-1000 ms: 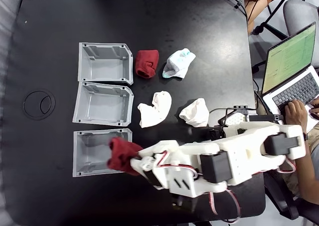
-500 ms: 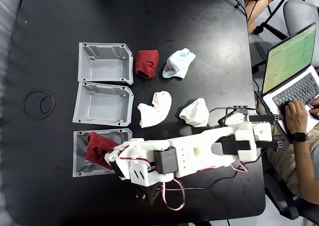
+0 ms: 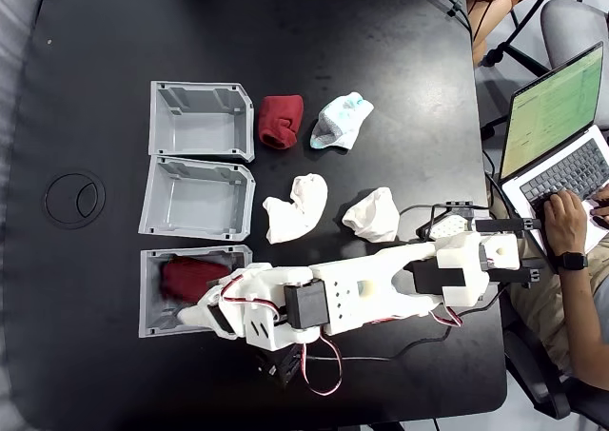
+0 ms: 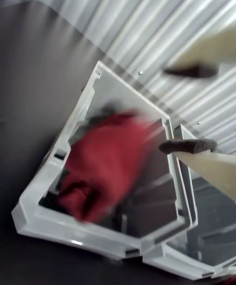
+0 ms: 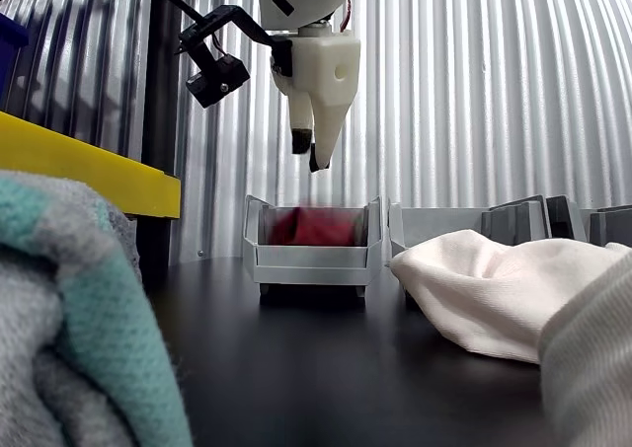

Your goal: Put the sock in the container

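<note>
The dark red sock (image 3: 187, 277) lies inside the nearest grey container (image 3: 150, 328), the bottom one of three in the fixed view. My gripper (image 3: 206, 301) hovers over that bin's right side, open and holding nothing. In the wrist view the sock (image 4: 105, 167) is a blurred red lump within the bin's walls (image 4: 73, 238), and my gripper (image 4: 189, 109) shows two dark-tipped fingers spread apart above it. From the other view the gripper (image 5: 309, 151) hangs well above the container (image 5: 311, 261), with the sock (image 5: 316, 227) behind its front wall.
Two more grey bins (image 3: 197, 198) (image 3: 202, 119) sit above the first. A smaller dark red sock (image 3: 281, 120), a teal-patterned sock (image 3: 341, 120) and two white socks (image 3: 296, 207) (image 3: 373, 214) lie to their right. A laptop (image 3: 557, 136) and a person's hand (image 3: 566, 212) are at the right edge.
The arm carried the red sock leftward over the bottom bin, then the jaws opened and the sock dropped into it.
</note>
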Robot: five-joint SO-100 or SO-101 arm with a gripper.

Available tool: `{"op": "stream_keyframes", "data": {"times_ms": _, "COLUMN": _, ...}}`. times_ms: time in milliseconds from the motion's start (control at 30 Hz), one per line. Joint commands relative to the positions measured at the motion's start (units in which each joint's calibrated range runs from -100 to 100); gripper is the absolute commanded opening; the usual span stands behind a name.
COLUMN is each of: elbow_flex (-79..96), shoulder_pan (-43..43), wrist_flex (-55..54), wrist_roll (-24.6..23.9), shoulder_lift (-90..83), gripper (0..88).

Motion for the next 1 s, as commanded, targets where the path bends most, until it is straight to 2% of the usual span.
{"op": "stream_keyframes", "data": {"times_ms": 0, "elbow_flex": -3.2, "shoulder_pan": 0.57, "wrist_flex": 2.74, "wrist_roll": 0.09, "shoulder_lift": -1.54, "gripper": 34.9}}
{"op": "stream_keyframes", "data": {"times_ms": 233, "elbow_flex": -2.39, "shoulder_pan": 0.8, "wrist_flex": 11.28, "wrist_roll": -1.57, "shoulder_lift": -12.16, "gripper": 34.8}}
{"op": "stream_keyframes", "data": {"times_ms": 333, "elbow_flex": -2.39, "shoulder_pan": 0.8, "wrist_flex": 18.71, "wrist_roll": -1.68, "shoulder_lift": -17.01, "gripper": 32.3}}
{"op": "stream_keyframes", "data": {"times_ms": 400, "elbow_flex": -2.39, "shoulder_pan": 0.8, "wrist_flex": 22.81, "wrist_roll": -1.74, "shoulder_lift": -20.11, "gripper": 25.1}}
{"op": "stream_keyframes", "data": {"times_ms": 567, "elbow_flex": -2.3, "shoulder_pan": 0.88, "wrist_flex": 31.18, "wrist_roll": -2.94, "shoulder_lift": -28.06, "gripper": 0.1}}
{"op": "stream_keyframes", "data": {"times_ms": 633, "elbow_flex": -1.85, "shoulder_pan": 0.96, "wrist_flex": 32.55, "wrist_roll": -4.54, "shoulder_lift": -31.65, "gripper": 2.4}}
{"op": "stream_keyframes", "data": {"times_ms": 767, "elbow_flex": 6.26, "shoulder_pan": 3.17, "wrist_flex": 32.55, "wrist_roll": -6.72, "shoulder_lift": -43.45, "gripper": 1.4}}
{"op": "stream_keyframes", "data": {"times_ms": 967, "elbow_flex": 27.27, "shoulder_pan": 3.8, "wrist_flex": 32.46, "wrist_roll": -8.38, "shoulder_lift": -67.2, "gripper": 1.4}}
